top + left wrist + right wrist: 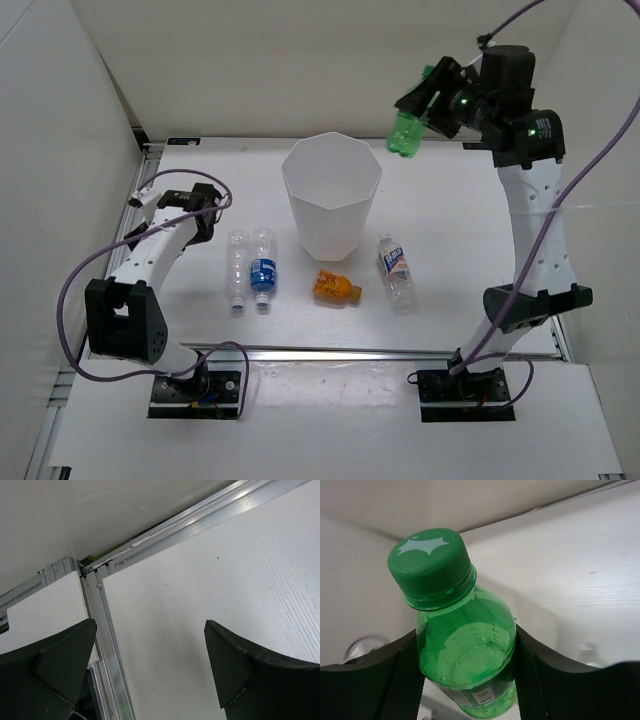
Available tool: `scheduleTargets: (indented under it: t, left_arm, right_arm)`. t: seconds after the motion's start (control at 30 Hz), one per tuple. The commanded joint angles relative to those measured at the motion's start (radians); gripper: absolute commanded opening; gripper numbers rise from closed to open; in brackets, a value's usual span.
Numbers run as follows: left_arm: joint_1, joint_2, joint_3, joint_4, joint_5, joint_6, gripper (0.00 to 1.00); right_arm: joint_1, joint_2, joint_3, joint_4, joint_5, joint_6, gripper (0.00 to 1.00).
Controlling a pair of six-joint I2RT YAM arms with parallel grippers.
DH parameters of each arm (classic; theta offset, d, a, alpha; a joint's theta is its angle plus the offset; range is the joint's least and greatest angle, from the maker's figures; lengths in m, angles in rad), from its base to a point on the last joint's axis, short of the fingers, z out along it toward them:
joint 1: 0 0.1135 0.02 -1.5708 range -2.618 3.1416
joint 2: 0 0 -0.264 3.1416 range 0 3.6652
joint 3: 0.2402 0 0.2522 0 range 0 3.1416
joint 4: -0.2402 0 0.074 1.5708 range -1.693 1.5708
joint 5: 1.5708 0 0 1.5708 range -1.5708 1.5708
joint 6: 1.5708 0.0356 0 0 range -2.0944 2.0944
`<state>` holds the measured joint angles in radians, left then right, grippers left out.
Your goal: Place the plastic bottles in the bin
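Gripping the green bottle (405,133) by its body, the right jaws are closed on it from both sides. The right wrist view shows a dark finger (375,685) pressed to each flank of the green bottle (465,650), with the cap end turned toward the camera. The right arm (535,225) holds it in the air over the far right part of the surface (480,250), tilted with its base lower than its cap. From above, the bottle sits just right of the bin's rim and is not over the opening.

The bin (330,225) stands upright near the middle of the surface, about midway between the left and right edges, and nothing can be seen inside it.

Four bottles lie on their sides between the bin and the near edge. The clear unlabelled bottle (237,268) and the blue-label bottle (263,270) lie side by side, touching or nearly so, toward the left of the bin, with their caps toward the near edge. The squat orange bottle (335,287) lies just in front of the bin's base. The white-label bottle (396,268) lies to the right of the orange one, apart from it.

The left arm (150,260) is folded low by the left edge. The left jaws are open and hold nothing: the left wrist view shows the two fingers (50,675) spread wide, with bare surface (225,580) and a metal frame rail (107,645) between them. They are well apart from every bottle.
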<state>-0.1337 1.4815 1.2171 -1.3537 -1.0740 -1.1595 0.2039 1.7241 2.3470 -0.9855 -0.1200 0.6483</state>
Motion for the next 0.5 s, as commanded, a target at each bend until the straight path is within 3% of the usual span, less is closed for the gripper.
scheduleTargets:
  t: [0.0,0.3,0.4,0.47]
  left_arm:
    - [-0.062,-0.035,-0.025,-0.070,-0.024,0.009,1.00]
    - [-0.156,-0.052,-0.002,-0.070,-0.024,0.052,1.00]
    - [-0.168,-0.052,0.009,-0.070,-0.024,0.077,1.00]
    - [-0.179,-0.040,0.009,-0.070,-0.024,0.077,1.00]
  right_arm:
    - [0.112,0.032,-0.077,0.048,-0.136,0.067,0.17]
    - [0.273,0.244,0.032,0.030,-0.178,0.011,0.26]
    - [0.264,0.244,0.041,0.039,-0.178,0.011,0.48]
    - [0.264,0.235,0.041,0.039,-0.178,0.011,0.69]
